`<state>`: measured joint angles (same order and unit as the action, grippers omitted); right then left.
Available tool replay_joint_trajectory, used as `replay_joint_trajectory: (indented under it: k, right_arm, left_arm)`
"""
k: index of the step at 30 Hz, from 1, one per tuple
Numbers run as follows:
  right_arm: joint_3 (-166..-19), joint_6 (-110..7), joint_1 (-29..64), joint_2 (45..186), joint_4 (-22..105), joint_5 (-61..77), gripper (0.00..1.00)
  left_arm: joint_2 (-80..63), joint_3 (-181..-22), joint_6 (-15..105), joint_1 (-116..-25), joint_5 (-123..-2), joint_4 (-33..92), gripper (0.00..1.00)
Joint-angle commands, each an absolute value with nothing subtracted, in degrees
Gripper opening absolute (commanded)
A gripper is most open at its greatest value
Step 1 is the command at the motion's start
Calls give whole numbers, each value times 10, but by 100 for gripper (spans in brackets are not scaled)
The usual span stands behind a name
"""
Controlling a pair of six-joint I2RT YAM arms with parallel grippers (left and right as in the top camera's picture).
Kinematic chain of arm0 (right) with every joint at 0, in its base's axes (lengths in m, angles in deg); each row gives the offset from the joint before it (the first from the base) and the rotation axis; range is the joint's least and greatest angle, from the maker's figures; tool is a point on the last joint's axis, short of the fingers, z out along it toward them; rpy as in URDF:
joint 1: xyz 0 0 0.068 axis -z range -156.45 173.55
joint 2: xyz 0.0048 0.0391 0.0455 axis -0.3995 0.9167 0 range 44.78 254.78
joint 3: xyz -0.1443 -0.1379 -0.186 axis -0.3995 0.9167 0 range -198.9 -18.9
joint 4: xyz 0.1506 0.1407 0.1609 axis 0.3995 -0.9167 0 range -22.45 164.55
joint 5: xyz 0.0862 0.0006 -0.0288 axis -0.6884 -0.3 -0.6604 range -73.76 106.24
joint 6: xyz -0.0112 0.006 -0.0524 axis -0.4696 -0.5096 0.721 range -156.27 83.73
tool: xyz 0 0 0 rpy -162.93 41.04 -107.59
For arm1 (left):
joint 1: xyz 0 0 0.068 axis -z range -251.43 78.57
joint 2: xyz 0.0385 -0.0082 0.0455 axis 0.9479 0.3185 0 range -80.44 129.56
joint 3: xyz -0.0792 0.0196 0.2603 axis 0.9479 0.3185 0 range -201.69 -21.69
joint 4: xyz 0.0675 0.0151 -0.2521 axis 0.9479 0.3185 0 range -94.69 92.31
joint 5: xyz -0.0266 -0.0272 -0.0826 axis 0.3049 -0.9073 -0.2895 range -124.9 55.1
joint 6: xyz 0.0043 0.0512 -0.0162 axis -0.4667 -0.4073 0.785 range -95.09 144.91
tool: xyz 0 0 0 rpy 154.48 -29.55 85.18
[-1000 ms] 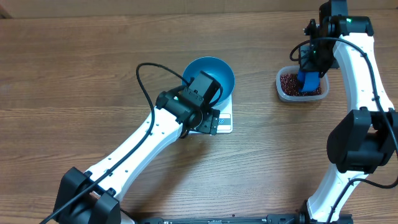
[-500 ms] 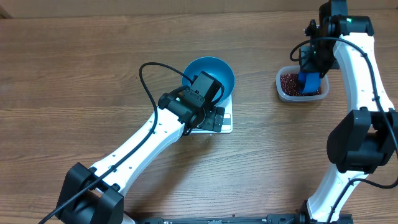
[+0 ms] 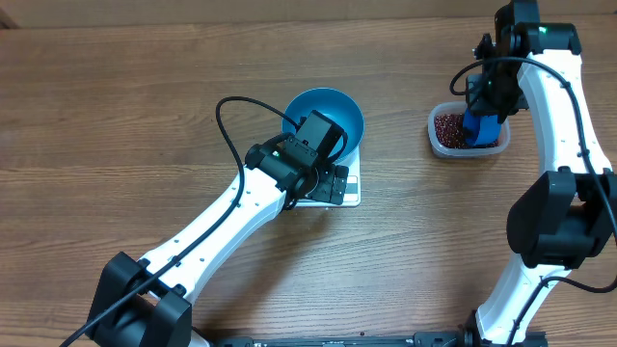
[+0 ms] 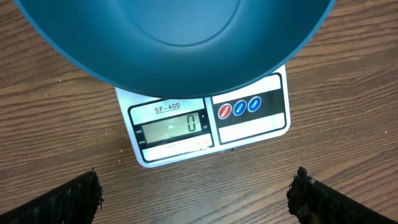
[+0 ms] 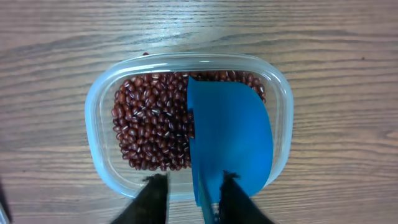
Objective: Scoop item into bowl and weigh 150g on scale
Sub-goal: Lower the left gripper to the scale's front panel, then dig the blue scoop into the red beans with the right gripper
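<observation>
The blue bowl [image 3: 328,111] [image 4: 174,37] stands empty on the white scale [image 3: 351,190] [image 4: 249,124], whose display reads 0. My left gripper [image 3: 331,183] [image 4: 196,196] hangs wide open over the front of the scale, holding nothing. At the far right, red-brown beans [image 3: 447,125] [image 5: 149,124] fill a clear tub [image 3: 434,141] [image 5: 99,143]. A blue scoop [image 3: 479,128] [image 5: 230,143] rests in the tub over the beans. My right gripper [image 3: 485,108] [image 5: 189,193] straddles the scoop's handle with its jaws slightly parted; the left finger stands off the handle.
Wood-grain table [image 3: 145,116] all round. The left arm's black cable [image 3: 224,135] loops beside the bowl. The right arm's white links [image 3: 569,145] run down the right edge of the table.
The right jaws have parted a little around the scoop handle. The left jaws spread fully and the left arm shifted slightly; bowl, scale and tub have not moved.
</observation>
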<state>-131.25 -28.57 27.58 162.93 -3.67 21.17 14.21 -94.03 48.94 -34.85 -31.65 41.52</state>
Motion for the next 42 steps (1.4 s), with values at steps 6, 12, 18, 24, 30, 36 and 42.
replay_joint_trajectory:
  k: [6, 12, 18, 24, 30, 36, 42]
  right_arm:
    - [-1329, -285, 278, 1634, -40, 215, 4]
    - [-1348, -278, 278, 1628, -38, 254, 4]
    - [-1425, -270, 277, 1623, -81, 252, 4]
    - [-1428, -270, 277, 1623, -97, 252, 4]
    - [-1417, -270, 277, 1626, -91, 252, 4]
    - [-1370, -270, 264, 1627, -62, 275, 4]
    - [-1322, -273, 225, 1628, -31, 357, 4]
  left_arm:
    - [148, -938, 482, -347, -317, 413, 100]
    - [148, -938, 482, -347, -317, 413, 100]
    - [148, -938, 482, -347, -317, 413, 100]
    - [148, -938, 482, -347, -317, 413, 100]
    - [148, -938, 482, -347, -317, 413, 100]
    - [148, -938, 482, -347, -317, 413, 99]
    - [148, -938, 482, -347, -317, 413, 99]
